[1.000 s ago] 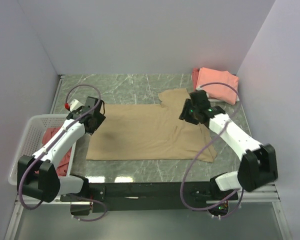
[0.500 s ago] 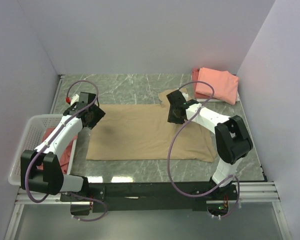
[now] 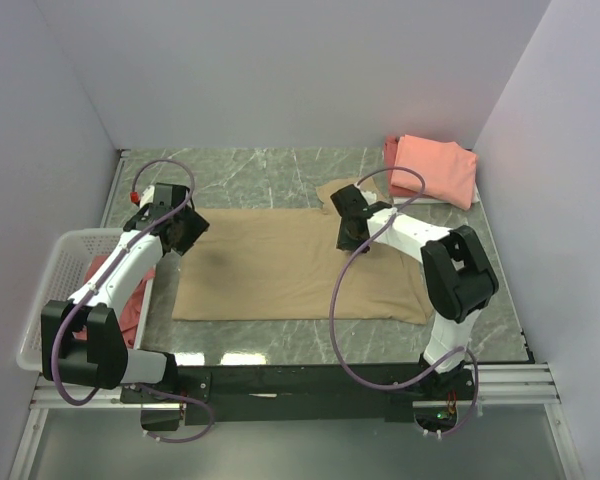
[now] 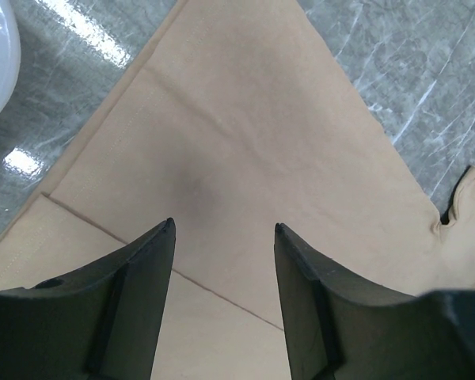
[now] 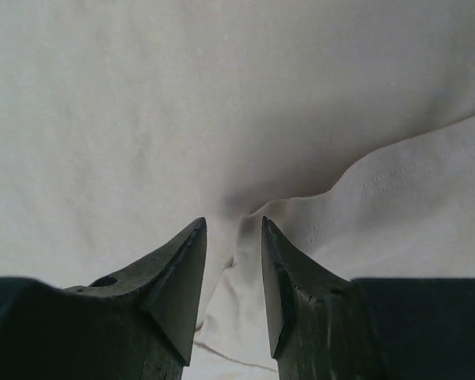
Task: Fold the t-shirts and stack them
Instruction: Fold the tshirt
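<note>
Mid-table: tan t-shirt (image 3: 280, 270), flat; left gripper (image 4: 224, 229) spread wide above its left edge; right gripper (image 5: 233, 226) part open low over a fold.

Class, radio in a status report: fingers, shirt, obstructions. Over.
Left fingers open above tan t-shirt, far-left corner. Right fingers low on a fold near its sleeve, grip unclear. Shirt lying flat, nothing on it.

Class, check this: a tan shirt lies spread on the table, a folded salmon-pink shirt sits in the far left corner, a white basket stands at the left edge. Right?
Wrong corner: the top external view shows the folded salmon-pink shirt in the far right corner. The spread tan shirt and the white basket at the left edge are as stated.
</note>
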